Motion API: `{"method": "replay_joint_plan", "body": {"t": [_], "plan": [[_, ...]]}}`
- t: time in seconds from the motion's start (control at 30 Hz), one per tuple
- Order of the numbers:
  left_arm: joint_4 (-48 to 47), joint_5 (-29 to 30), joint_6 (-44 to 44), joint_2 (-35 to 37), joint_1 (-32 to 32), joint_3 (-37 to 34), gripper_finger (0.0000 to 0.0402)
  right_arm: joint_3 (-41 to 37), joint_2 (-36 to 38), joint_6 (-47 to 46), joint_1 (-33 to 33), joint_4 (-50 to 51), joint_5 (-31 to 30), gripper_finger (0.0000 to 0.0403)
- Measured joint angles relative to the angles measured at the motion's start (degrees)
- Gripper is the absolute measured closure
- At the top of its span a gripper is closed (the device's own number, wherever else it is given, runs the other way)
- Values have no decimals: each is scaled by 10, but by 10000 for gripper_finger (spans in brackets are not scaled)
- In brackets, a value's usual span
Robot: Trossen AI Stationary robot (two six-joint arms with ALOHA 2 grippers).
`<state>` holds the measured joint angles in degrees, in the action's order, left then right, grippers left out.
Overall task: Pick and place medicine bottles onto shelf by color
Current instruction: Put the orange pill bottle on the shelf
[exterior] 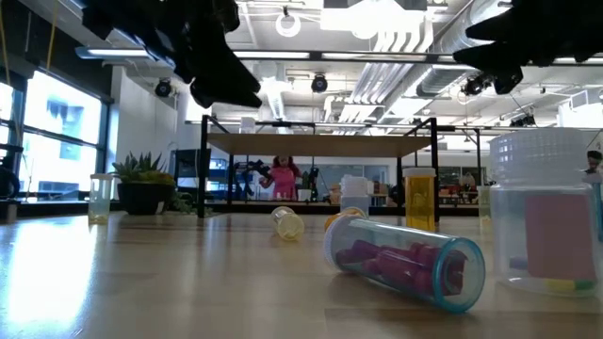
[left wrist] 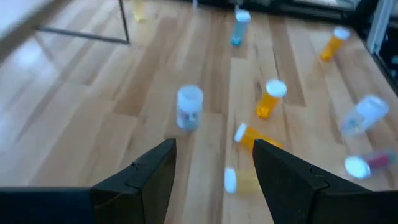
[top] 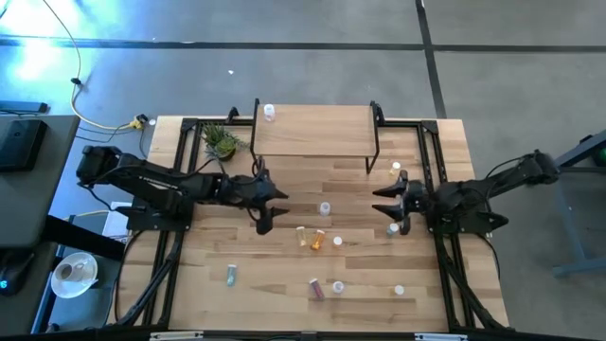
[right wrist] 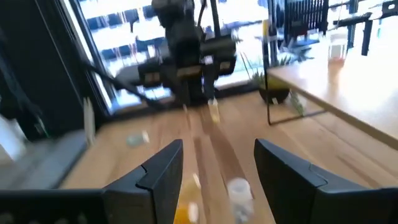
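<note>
Light wood shelf point(top: 312, 128) on black metal legs, translucent plastic medicine bottles point(exterior: 405, 261), glossy wooden table point(top: 284, 275)

Table point(top: 284, 284): light wood planks, black frame rails along left and right sides.

Standing on it, far centre: shelf point(top: 312, 133) on thin black legs. Plant point(top: 220, 142) just beside the shelf's left end.

Bottles loose on the boards in front of the shelf:
- clear bottle point(top: 326, 208), upright, centre
- orange bottles point(top: 318, 239), a close cluster nearer the front, at least one lying down
- green-blue bottle point(top: 230, 276), front left
- purple bottle point(top: 316, 289), on its side, front centre; white-capped bottle point(top: 338, 287) just beside it
- small bottle point(top: 399, 291), front right
- yellow bottle point(top: 396, 170), near shelf's right legs
</note>
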<state>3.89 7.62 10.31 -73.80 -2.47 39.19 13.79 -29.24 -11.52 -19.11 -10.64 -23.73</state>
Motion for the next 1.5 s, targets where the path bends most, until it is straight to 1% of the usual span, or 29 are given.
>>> {"method": "replay_joint_plan", "body": {"t": [0.07,0.17,0.23,0.37,0.57,0.8,0.97,1.1,1.27,1.5], "plan": [[-2,0,1,0,-7,1,197,20,-35,1,0,16,5,213],[-2,-2,9,0,-14,0,197,38,-86,1,0,24,38,213],[-2,-19,11,0,-18,0,197,44,-120,0,0,22,56,213],[-1,-56,16,0,-22,0,197,50,-191,-2,0,15,62,213],[0,-57,17,0,-22,0,197,72,-298,0,0,-38,66,213],[6,-57,16,0,-22,0,197,127,-411,2,0,-38,106,213],[6,-57,16,0,-22,0,197,170,-480,28,-1,-39,136,213],[6,-57,16,0,-22,0,197,196,-521,30,-1,-20,143,213],[6,-57,16,0,-22,0,197,208,-557,25,0,-12,150,213],[6,-57,16,-1,-22,0,197,208,-568,13,0,-12,153,213]]}}
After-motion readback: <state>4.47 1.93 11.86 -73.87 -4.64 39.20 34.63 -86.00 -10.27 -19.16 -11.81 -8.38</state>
